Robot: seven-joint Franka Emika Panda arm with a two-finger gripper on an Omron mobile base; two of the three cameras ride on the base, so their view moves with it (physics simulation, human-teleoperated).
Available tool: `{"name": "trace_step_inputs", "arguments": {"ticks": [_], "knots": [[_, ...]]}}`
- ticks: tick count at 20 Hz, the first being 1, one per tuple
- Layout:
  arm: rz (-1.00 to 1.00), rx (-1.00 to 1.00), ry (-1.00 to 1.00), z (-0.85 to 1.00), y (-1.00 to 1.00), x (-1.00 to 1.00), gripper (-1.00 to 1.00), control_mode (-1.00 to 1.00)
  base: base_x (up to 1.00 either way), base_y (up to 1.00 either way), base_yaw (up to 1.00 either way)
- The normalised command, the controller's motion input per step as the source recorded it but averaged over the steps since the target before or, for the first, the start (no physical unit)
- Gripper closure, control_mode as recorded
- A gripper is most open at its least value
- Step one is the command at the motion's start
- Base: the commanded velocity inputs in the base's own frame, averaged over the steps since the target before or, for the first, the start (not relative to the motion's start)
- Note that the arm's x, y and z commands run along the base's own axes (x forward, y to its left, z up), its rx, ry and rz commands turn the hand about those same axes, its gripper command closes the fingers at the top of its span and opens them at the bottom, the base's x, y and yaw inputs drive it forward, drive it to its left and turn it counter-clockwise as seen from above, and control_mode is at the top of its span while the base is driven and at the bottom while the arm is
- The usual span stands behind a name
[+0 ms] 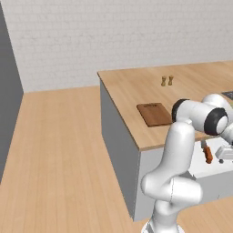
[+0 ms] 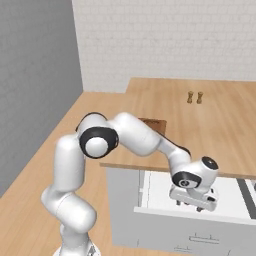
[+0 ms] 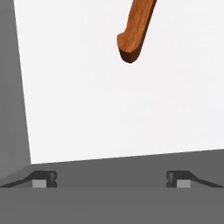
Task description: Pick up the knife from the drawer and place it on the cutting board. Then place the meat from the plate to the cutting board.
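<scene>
The drawer [image 2: 160, 192] stands pulled out under the counter, white inside, with a light grey front panel. In it lies the knife [image 3: 135, 30], its orange-brown handle pointing toward my hand; the knife [image 1: 207, 154] also shows from the left base. My gripper [image 3: 111, 180] hangs open just over the drawer floor, short of the handle's end, with nothing between its fingertips [image 3: 43, 179]. From the right base the gripper [image 2: 191, 204] points down into the drawer. The dark brown cutting board [image 1: 154, 113] lies on the counter near its front edge. The plate and the meat are out of view.
Two small wooden shakers [image 1: 167, 81] stand farther back on the counter [image 1: 127, 86]. A dark strip [image 2: 245, 192] lies in the drawer's right part. The counter's left end drops to open wooden floor [image 1: 59, 150]; a grey wall closes the far left.
</scene>
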Motion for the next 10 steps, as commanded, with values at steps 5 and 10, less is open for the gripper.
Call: {"name": "trace_step_inputs", "arguments": {"ticks": [5, 10], "knots": [[0.0, -0.01, 0.0, -0.27, 0.0, 0.03, -1.0, -1.0, 0.0, 0.0, 0.0], [0.0, -0.03, 0.1, 0.0, 0.0, -0.29, -1.0, -1.0, 0.0, 0.0, 0.0]]}}
